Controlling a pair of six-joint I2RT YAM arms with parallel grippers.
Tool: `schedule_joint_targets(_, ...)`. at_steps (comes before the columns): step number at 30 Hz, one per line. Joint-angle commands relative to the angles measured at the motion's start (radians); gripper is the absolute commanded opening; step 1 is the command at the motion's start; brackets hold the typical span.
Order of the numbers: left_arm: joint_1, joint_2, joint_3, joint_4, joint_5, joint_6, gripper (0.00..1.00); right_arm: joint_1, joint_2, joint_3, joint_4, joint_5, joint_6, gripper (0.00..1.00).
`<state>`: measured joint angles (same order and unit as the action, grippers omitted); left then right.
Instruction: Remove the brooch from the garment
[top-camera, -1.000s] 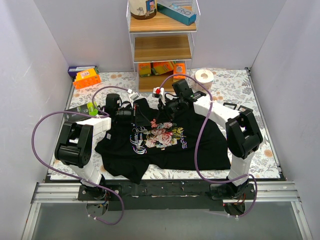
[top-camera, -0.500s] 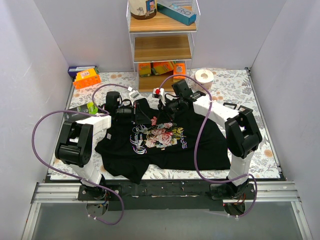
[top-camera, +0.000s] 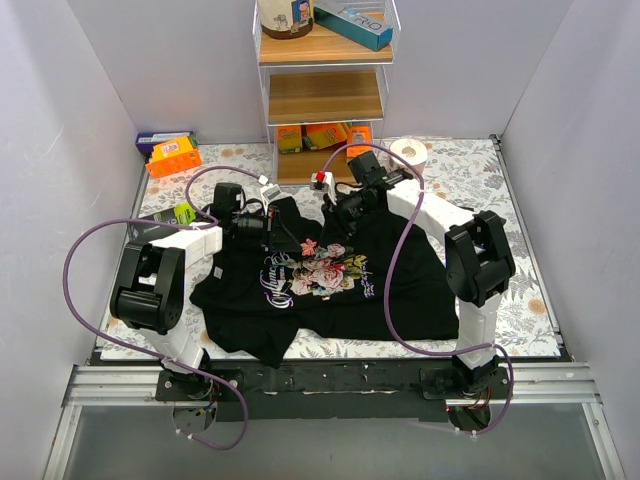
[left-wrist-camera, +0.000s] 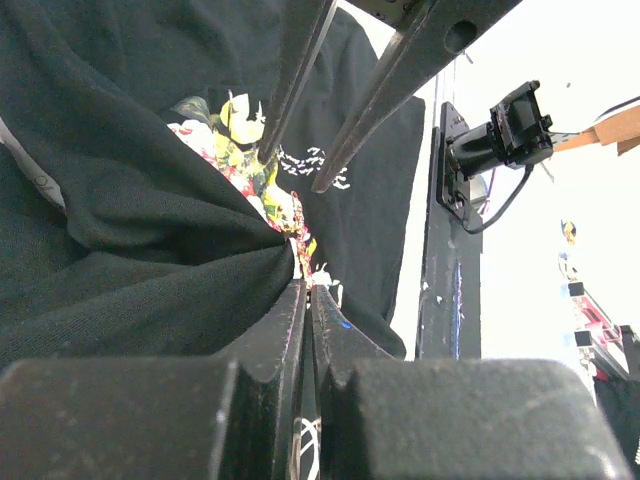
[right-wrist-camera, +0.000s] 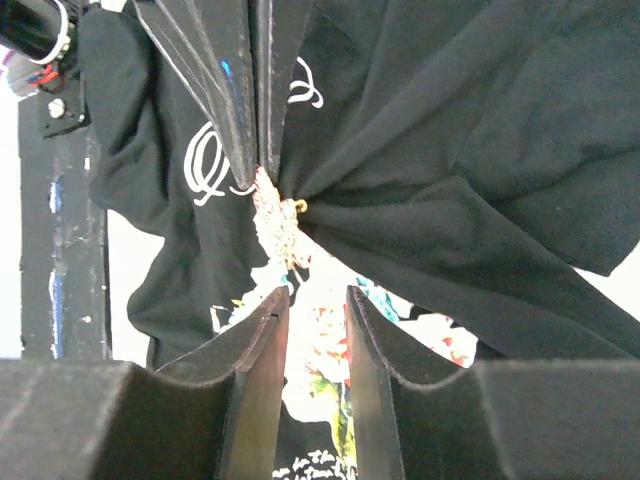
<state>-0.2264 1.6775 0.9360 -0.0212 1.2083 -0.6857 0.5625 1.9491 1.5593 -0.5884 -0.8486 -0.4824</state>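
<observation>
Top view: black T-shirt (top-camera: 330, 300) lies flat on the floral bench (top-camera: 480, 190), rose print facing up. Both arms meet over the chest, just far of the print. The left end effector (top-camera: 288, 233) and right end effector (top-camera: 323, 230) are close together.

Left wrist: left fingers are clamped together on the pink brooch at the print edge. The right fingers sit above, narrowly apart.

Right wrist: right fingers have a narrow gap with nothing between them. The pink brooch (right-wrist-camera: 272, 218) with a gold clasp sits at the left tips, on the gathered fabric.
</observation>
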Motion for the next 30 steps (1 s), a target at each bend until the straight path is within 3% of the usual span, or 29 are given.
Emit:
schedule_joint_targets(1,-0.008,-0.035,0.04,-0.048,0.054,0.043,0.0,0.016,0.028,0.057,-0.013,-0.099,0.027,0.37)
schedule_joint_targets(9,-0.013,-0.018,0.056,-0.046,0.048,0.052,0.0,0.034,0.05,0.071,-0.025,-0.13,0.028,0.33)
schedule_joint_targets(15,-0.011,0.002,0.067,-0.045,0.042,0.054,0.0,0.037,0.05,0.068,-0.016,-0.144,0.041,0.17)
schedule_joint_targets(18,-0.013,0.013,0.067,-0.048,-0.002,0.06,0.01,0.037,0.05,0.07,-0.011,-0.144,0.056,0.01)
schedule_joint_targets(20,-0.013,0.004,0.064,-0.04,-0.057,0.061,0.19,0.036,0.047,0.062,0.022,-0.133,0.093,0.01)
schedule_joint_targets(21,-0.011,-0.008,0.061,-0.036,-0.119,0.069,0.22,0.028,0.042,0.052,0.051,-0.119,0.146,0.01)
schedule_joint_targets(25,-0.013,-0.169,-0.032,0.048,-0.306,0.136,0.44,-0.019,0.05,-0.054,0.294,-0.173,0.61,0.01)
schedule_joint_targets(27,-0.03,-0.274,-0.101,0.082,-0.386,0.204,0.52,-0.018,0.069,-0.039,0.268,-0.162,0.611,0.01)
schedule_joint_targets(30,-0.109,-0.402,-0.193,0.125,-0.573,0.349,0.54,-0.024,0.103,-0.007,0.271,-0.168,0.683,0.01)
